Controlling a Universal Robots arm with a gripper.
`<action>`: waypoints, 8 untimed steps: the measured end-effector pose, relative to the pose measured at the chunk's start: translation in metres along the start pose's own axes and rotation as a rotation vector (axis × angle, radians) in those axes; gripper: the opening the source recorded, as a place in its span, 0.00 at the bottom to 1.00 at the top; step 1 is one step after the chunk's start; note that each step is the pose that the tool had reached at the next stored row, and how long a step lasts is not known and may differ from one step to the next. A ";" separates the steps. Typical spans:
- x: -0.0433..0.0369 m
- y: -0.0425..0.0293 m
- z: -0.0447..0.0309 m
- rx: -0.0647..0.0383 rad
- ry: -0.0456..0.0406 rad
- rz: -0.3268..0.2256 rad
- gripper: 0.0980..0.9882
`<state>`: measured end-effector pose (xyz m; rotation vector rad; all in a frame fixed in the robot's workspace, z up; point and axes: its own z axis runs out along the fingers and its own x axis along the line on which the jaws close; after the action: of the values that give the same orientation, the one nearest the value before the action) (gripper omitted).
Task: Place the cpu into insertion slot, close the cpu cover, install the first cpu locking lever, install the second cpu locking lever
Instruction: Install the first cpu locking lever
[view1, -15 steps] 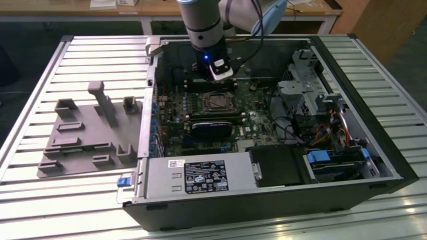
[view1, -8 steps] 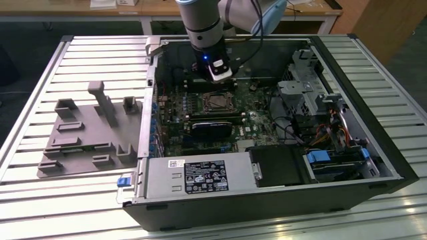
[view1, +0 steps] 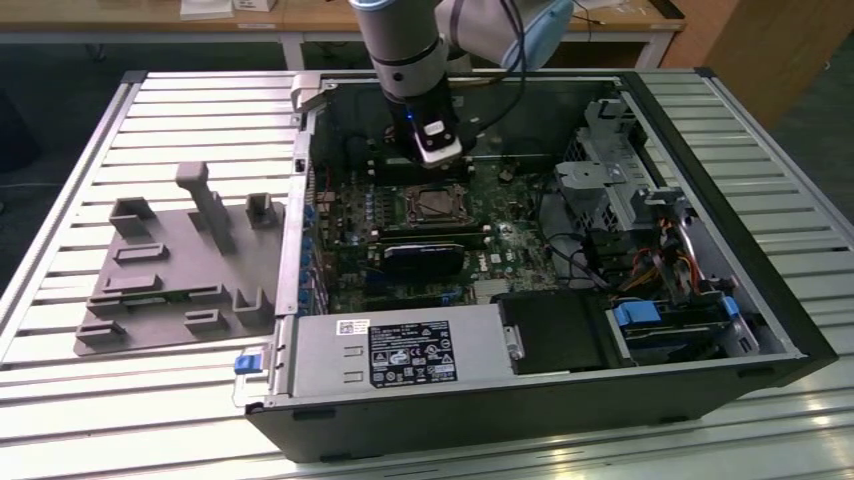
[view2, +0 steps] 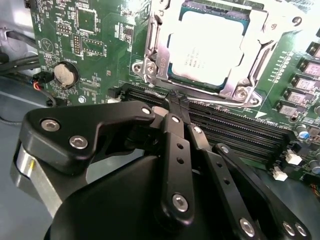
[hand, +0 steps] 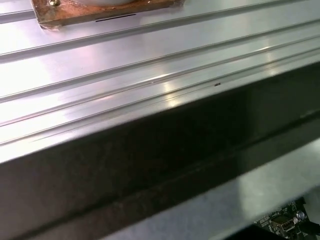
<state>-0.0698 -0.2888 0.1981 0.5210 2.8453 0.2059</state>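
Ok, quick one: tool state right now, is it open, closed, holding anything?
Tool: closed, tips together at the wire locking lever along the edge of the cpu cover; whether it pinches the lever cannot be told.

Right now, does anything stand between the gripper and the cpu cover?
Nothing visible does. In the second wrist view the gripper is at the edge of the cover, by the memory slots; the cover lies over the cpu.

The cpu (view2: 207, 45) has a smooth matt metal top; the cpu cover (view2: 154, 56) is glossy metal.
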 end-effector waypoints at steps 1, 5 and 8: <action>0.0001 -0.0001 0.0005 0.001 -0.0014 0.003 0.01; 0.0007 -0.0005 0.0029 0.007 -0.0090 0.015 0.01; 0.0010 -0.0008 0.0044 0.013 -0.0147 0.023 0.01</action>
<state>-0.0698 -0.2887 0.1935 0.5553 2.8295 0.1872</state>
